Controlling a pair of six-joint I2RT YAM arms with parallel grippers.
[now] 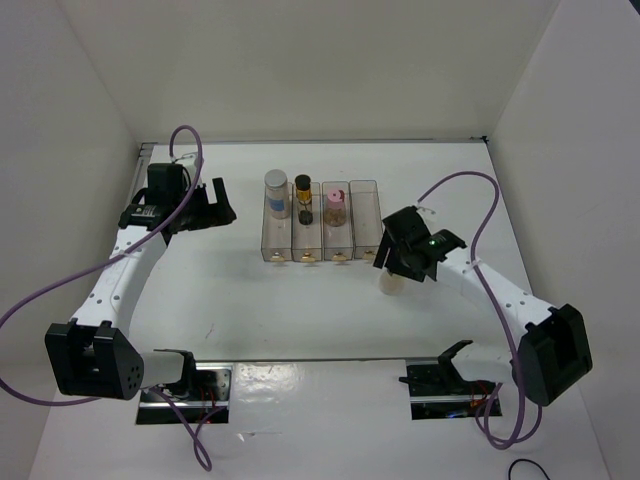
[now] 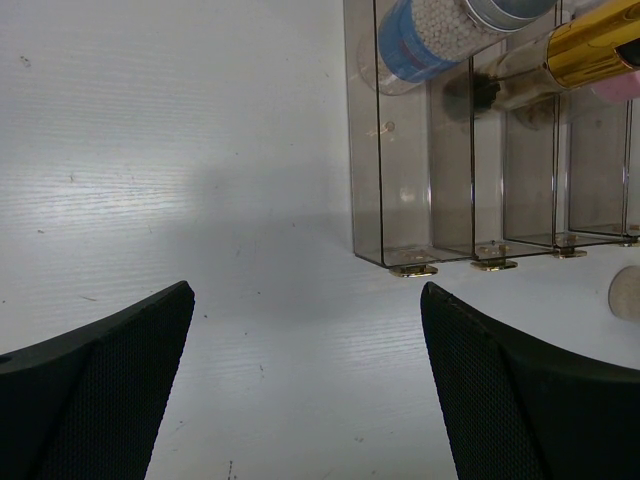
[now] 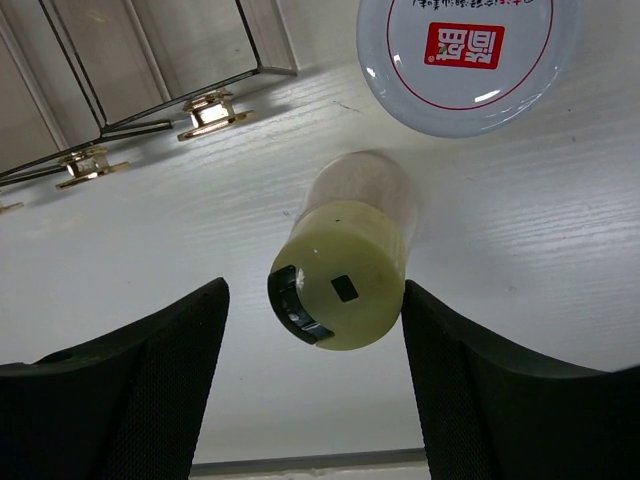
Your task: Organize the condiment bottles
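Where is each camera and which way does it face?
Top external: above and behind, looking down on table, rack, left arm, right arm, left gripper, right gripper.
Left wrist: angled down at table and rack; own fingers at bottom corners.
Right wrist: looks down on the yellow-green-capped bottle; own fingers flank it.
Shared: both wrist views show the rack's gold feet.

The silver-capped bottle, dark gold-banded bottle and pink-capped bottle stood in the rack's three leftmost compartments. The yellow-green-capped bottle stood on the surface near the white-lidded bottle.
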